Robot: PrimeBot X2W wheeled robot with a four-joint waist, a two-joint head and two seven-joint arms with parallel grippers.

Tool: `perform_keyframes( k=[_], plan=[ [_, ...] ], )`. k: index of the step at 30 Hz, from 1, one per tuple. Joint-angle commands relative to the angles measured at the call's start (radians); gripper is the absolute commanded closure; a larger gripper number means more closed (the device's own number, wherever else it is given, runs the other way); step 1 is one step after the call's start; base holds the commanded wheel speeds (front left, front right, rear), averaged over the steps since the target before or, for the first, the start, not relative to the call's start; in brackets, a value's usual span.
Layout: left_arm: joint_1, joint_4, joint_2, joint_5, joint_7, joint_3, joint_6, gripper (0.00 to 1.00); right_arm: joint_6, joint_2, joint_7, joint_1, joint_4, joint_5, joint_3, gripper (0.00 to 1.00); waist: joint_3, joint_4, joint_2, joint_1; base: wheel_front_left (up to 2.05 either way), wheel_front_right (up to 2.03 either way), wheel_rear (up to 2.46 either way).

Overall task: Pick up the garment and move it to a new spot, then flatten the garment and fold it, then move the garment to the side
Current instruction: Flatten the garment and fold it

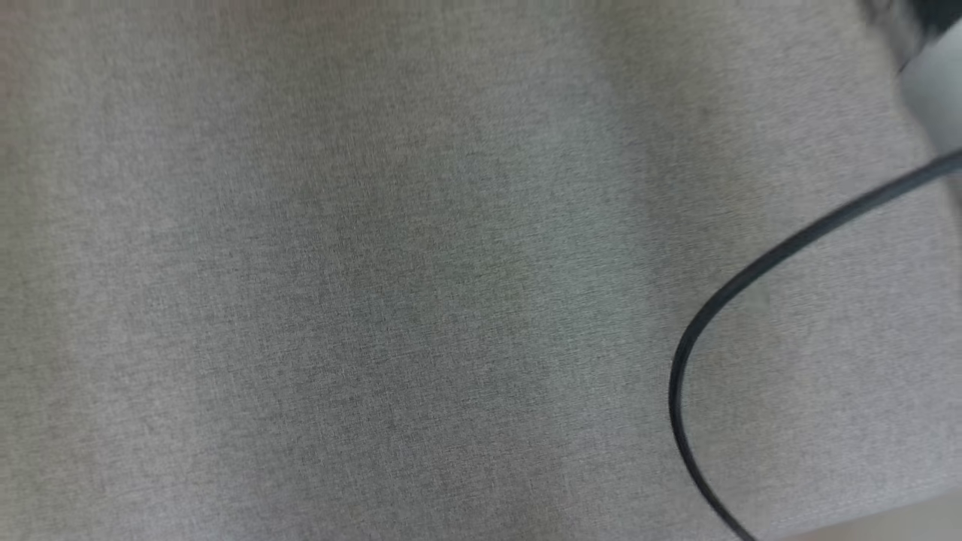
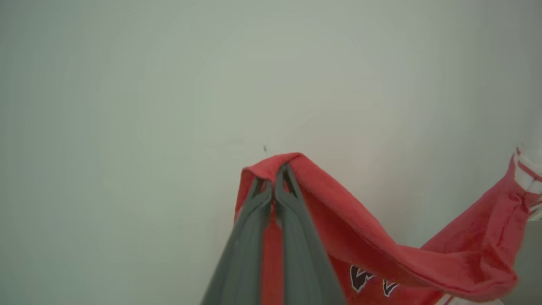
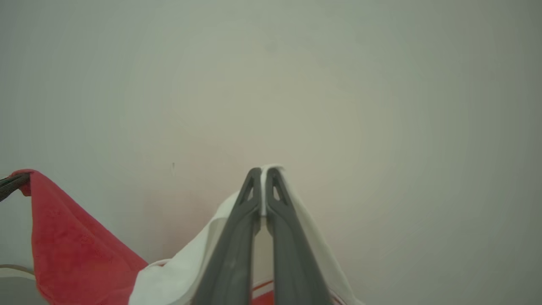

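Observation:
The garment (image 2: 351, 220) is red cloth with white trim and dark printed marks, hanging in the air before a pale wall. My left gripper (image 2: 273, 180) is shut on a red fold of it, the cloth draped over the fingertips. From there it sags to the right and rises to a white-striped part (image 2: 525, 178). In the right wrist view my right gripper (image 3: 263, 173) is shut on a white part of the garment (image 3: 182, 271), whose red part (image 3: 72, 245) stretches left to the other gripper's dark tip (image 3: 12, 186).
The head view looks down on a grey woven fabric surface (image 1: 376, 300). A black cable (image 1: 736, 300) curves across its right side, and a pale blurred forearm (image 1: 936, 90) sits at the top right corner.

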Motion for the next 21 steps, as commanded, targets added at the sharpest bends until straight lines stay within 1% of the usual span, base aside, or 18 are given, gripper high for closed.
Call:
perform_keyframes(
  k=[1, 3, 8, 9, 10, 12, 13, 16, 18, 21],
  plan=[
    [0.066, -0.041, 0.020, -0.013, -0.006, 0.009, 0.005, 1.00, -0.001, -0.009, -0.002, 0.057, -0.034, 0.017, 0.009, 1.00, -0.035, -0.011, 0.0000, -0.0001, 0.00, 0.00, 0.00],
    [0.152, -0.119, 0.036, -0.030, -0.007, 0.029, 0.021, 1.00, -0.001, -0.024, -0.002, 0.126, -0.096, 0.034, 0.015, 1.00, -0.060, -0.014, 0.0000, -0.0001, 0.00, 0.00, 0.00],
    [0.405, -0.332, 0.090, -0.060, -0.007, 0.077, 0.087, 1.00, -0.001, -0.077, -0.002, 0.331, -0.242, 0.057, 0.001, 1.00, -0.126, -0.018, 0.0000, -0.0001, 0.00, 0.00, 0.00],
    [0.458, -0.376, 0.100, -0.068, -0.006, 0.086, 0.103, 1.00, -0.001, -0.086, -0.002, 0.379, -0.270, 0.066, -0.008, 1.00, -0.140, -0.019, 0.0000, -0.0001, 0.00, 0.00, 0.00],
    [0.565, -0.452, 0.120, -0.086, -0.006, 0.107, 0.134, 1.00, -0.001, -0.104, -0.002, 0.468, -0.319, 0.067, -0.019, 1.00, -0.168, -0.025, 0.0000, -0.0001, 0.00, 0.00, 0.00],
    [0.667, -0.530, 0.137, -0.096, -0.006, 0.128, 0.165, 1.00, -0.001, -0.118, -0.003, 0.559, -0.370, 0.078, -0.035, 1.00, -0.194, -0.028, 0.0000, -0.0001, 0.00, 0.00, 0.00],
    [0.667, -0.530, 0.137, -0.096, -0.006, 0.128, 0.165, 1.00, -0.001, -0.118, -0.003, 0.559, -0.370, 0.078, -0.035, 1.00, -0.194, -0.028, 0.0000, -0.0001, 0.00, 0.00, 0.00],
    [0.822, -0.633, 0.161, -0.106, -0.006, 0.154, 0.208, 1.00, -0.001, -0.140, -0.003, 0.696, -0.438, 0.091, -0.034, 1.00, -0.233, -0.034, 0.0000, -0.0001, 0.00, 0.00, 0.00],
    [0.924, -0.693, 0.166, -0.116, -0.006, 0.175, 0.235, 1.00, -0.001, -0.160, -0.003, 0.777, -0.477, 0.106, -0.038, 1.00, -0.258, -0.037, 0.0000, -0.0001, 0.00, 0.00, 0.00],
    [1.059, -0.773, 0.165, -0.120, -0.006, 0.202, 0.262, 1.00, -0.001, -0.189, -0.003, 0.887, -0.525, 0.129, -0.053, 1.00, -0.288, -0.038, 0.0000, -0.0001, 0.00, 0.00, 0.00]
  ],
)
